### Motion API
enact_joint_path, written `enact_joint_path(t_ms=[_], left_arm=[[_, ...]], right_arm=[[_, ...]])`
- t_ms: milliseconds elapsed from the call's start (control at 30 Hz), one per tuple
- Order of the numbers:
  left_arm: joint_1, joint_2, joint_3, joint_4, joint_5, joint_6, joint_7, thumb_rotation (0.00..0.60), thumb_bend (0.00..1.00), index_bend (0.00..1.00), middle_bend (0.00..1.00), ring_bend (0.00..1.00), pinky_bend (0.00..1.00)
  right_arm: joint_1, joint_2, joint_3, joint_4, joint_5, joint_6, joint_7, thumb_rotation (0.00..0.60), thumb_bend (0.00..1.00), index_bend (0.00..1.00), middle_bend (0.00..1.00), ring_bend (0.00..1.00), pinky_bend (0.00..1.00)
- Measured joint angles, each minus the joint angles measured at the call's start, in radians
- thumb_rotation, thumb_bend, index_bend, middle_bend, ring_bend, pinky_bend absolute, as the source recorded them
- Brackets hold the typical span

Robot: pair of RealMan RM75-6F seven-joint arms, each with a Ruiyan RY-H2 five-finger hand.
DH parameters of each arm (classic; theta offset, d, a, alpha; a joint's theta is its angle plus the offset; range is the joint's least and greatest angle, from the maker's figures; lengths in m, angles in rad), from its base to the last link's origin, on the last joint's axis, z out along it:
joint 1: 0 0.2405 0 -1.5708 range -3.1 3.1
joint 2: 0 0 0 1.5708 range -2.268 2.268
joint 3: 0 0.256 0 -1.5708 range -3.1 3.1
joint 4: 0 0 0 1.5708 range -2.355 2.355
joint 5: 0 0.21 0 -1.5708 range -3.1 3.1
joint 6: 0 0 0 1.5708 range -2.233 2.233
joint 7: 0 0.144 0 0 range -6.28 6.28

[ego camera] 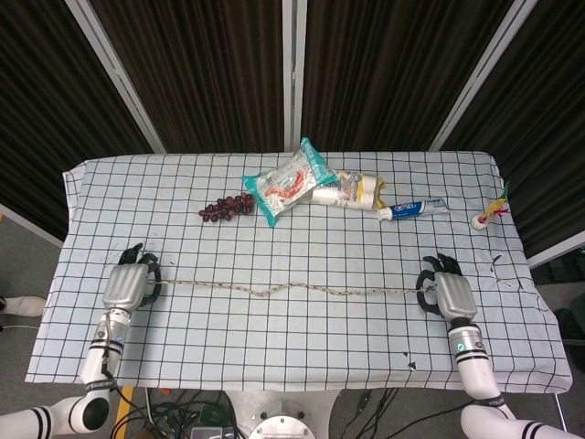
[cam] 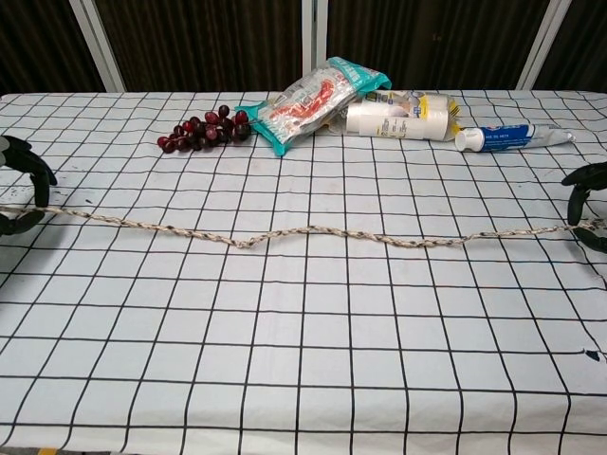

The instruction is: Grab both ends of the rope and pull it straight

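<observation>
Left hand (ego camera: 129, 286), right hand (ego camera: 451, 294) grip rope (ego camera: 288, 290), nearly straight.

A worktop (ego camera: 183, 183) in a black-gridded white cloth. A rope (ego camera: 292, 290) runs across mid-frame. Along the upper part lie grapes (ego camera: 226, 208), a snack bag (ego camera: 291, 182), a pack of white rolls and toothpaste (ego camera: 411, 209); a small toy (ego camera: 488, 215) at far right.

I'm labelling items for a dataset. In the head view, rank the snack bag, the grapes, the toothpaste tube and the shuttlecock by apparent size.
1. snack bag
2. toothpaste tube and grapes, too similar in extent to separate; the tube is a little longer, the bunch a little wider
3. shuttlecock, the smallest
</observation>
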Motion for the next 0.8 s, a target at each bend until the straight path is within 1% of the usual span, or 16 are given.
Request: enact_joint_path(t_ms=[433, 800], left_arm=[[0.008, -0.006, 0.0, 0.017, 0.011, 0.0, 0.002, 0.6, 0.4, 0.57, 0.26, 0.0, 0.1], [0.014, -0.013, 0.003, 0.032, 0.007, -0.006, 0.011, 0.6, 0.39, 0.57, 0.26, 0.0, 0.1]], right_arm=[[-0.023, -0.013, -0.003, 0.074, -0.035, -0.014, 0.065, 0.6, 0.38, 0.63, 0.16, 0.0, 0.0], [-0.036, -0.017, 0.0, 0.097, -0.052, -0.023, 0.09, 0.6, 0.38, 0.63, 0.16, 0.0, 0.0]])
